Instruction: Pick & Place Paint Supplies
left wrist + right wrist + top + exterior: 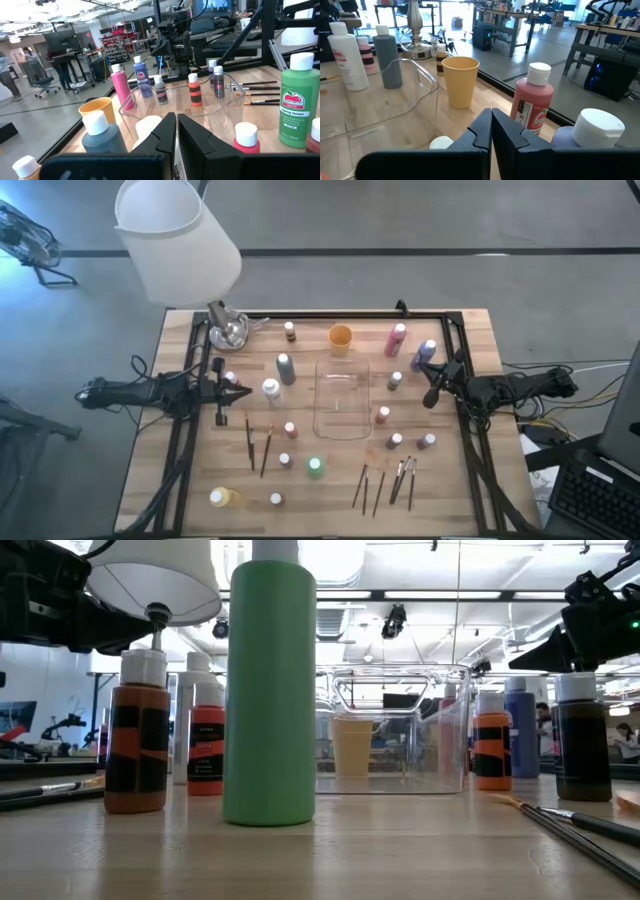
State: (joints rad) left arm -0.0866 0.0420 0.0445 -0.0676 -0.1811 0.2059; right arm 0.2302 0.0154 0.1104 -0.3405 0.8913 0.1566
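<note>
- Two arms wait at the table's sides; left gripper [237, 390] is pinched together, holding nothing.
- Paint bottles [286, 368] and brushes [250, 442] lie scattered around the clear tray [341, 402]; bottles look light, rigid, slick, so grip mid-body.
- Right gripper [432, 393] is closed, empty.

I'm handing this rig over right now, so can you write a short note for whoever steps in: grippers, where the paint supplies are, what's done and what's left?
Left gripper: shut, empty, at the table's left side beside a white bottle.
Right gripper: shut, empty, at the right side near the blue bottle.
Supplies: all the bottles stand loose around the clear tray, among them the green bottle, grey bottle and pink bottle. Brushes lie in two groups, left brushes and right brushes.
Done: nothing; the tray holds no supplies.
Left: every bottle and brush is still to be picked and placed.
</note>
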